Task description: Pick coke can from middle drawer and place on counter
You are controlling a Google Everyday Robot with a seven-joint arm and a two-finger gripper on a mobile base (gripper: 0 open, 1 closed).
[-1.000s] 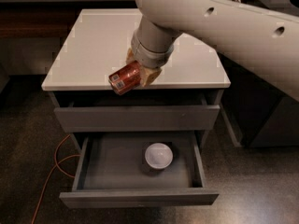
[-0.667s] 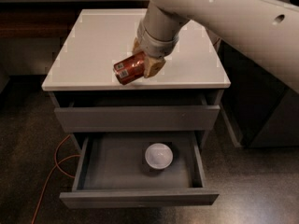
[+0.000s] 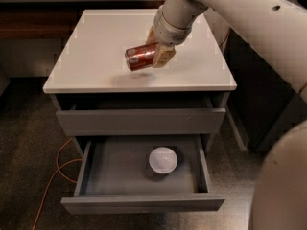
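- My arm (image 3: pixel 240 8) comes in from the upper right and reaches over the cabinet.
- Tabletop (image 3: pixel 86 56): white and flat, nothing on it under my load. That's the drop zone.
- Middle drawer (image 3: pixel 115 169) stands pulled open below, grey inside, with only a white bowl (image 3: pixel 163 160) in it. Upper drawer front (image 3: pixel 139 121) is closed.
- Orange cable (image 3: pixel 58 159) lies on the floor left of the cabinet, out of my way.
- Pincer (image 3: pixel 160 56) is over the tabletop, near its middle, clenched on the coke can (image 3: pixel 140 57).
- The coke can is out of the drawer and in the air above the tabletop. It lies nearly sideways, one end pointing left in the view.
- Its shadow (image 3: pixel 136 78) sits just below it on the white, apart from the can, so I judge there's no contact yet.
- Step in hand: the place. The pick looks done; set-down and release are left.
- To do it well: turn the wrist so the can stands upright, since a can on its side rolls. Lower straight and slow until the base bears, then let go and lift straight up.
- Keep well back from the front edge; a roll there could drop it into the open drawer.
- Writing: pale lettering on the dark-red side, too small to read. No other labels visible.
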